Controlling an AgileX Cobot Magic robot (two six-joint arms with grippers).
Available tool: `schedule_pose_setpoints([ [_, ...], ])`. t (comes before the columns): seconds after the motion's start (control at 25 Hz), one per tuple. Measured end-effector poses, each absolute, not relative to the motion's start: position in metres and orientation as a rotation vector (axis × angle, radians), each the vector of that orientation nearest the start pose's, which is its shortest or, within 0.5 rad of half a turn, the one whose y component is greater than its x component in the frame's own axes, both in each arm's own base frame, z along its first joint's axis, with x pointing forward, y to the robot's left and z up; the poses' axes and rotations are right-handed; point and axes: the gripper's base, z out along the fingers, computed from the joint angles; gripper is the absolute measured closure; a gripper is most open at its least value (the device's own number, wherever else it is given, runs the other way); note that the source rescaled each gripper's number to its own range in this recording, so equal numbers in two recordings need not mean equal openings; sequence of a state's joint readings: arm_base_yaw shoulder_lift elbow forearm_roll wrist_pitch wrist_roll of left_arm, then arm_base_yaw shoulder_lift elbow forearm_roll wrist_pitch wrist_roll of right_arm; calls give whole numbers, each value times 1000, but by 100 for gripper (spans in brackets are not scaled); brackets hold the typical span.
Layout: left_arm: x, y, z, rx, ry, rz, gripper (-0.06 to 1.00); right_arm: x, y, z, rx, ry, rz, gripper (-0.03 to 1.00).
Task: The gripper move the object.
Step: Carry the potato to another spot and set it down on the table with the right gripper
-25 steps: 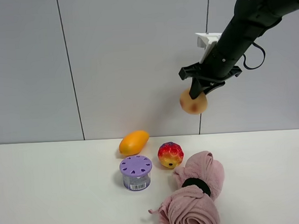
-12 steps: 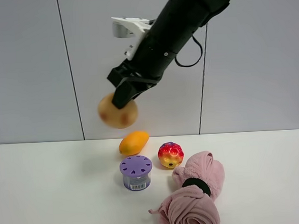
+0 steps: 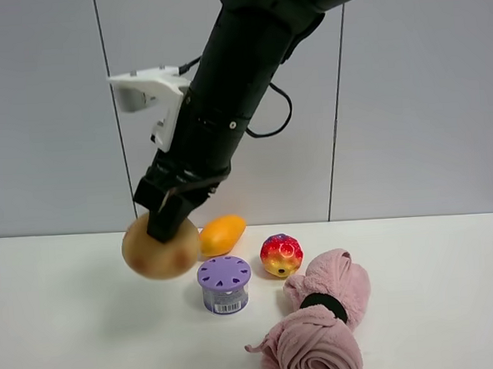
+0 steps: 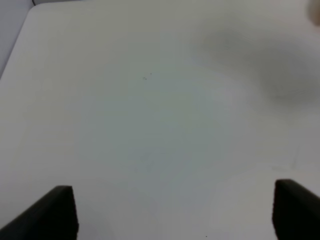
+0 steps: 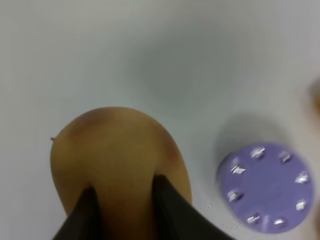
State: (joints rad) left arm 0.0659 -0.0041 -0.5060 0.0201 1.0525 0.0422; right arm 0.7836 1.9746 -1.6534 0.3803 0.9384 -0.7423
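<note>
Right tool (image 3: 170, 225) pinching potato (image 3: 158, 250), swung further left and lower, beside purple jar (image 3: 224, 284); left tool (image 4: 172, 210) spread.

looks like a robotics lab: white table (image 3: 54, 330), plain grey panelled wall (image 3: 42, 122) at the far side, a heavy dark robot arm (image 3: 240, 76) reaching over, and mismatched props laid out: orange mango (image 3: 220, 235), purple-lidded can (image 3: 224, 284), rolled pink towel (image 3: 322, 322).

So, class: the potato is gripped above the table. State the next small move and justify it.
Probably lower it straight down: the right gripper holds the potato above bare table, its shadow showing a gap, beside the purple can.
</note>
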Motion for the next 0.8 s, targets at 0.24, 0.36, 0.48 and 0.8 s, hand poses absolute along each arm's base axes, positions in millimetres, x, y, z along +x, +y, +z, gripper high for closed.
schedule_pose_setpoints([
  [0.24, -6, 1, 280, -25, 2027, 92, -6, 290, 332, 201, -1815, 2228, 467, 97],
  [0.36, -6, 1, 280, -25, 2027, 92, -6, 293, 333, 186, -1836, 2235, 427, 97],
  [0.48, -6, 1, 280, -25, 2027, 92, -6, 296, 334, 181, -1817, 2248, 397, 97],
  [0.8, -6, 1, 280, -25, 2027, 92, -6, 300, 332, 162, -1859, 2273, 325, 97],
])
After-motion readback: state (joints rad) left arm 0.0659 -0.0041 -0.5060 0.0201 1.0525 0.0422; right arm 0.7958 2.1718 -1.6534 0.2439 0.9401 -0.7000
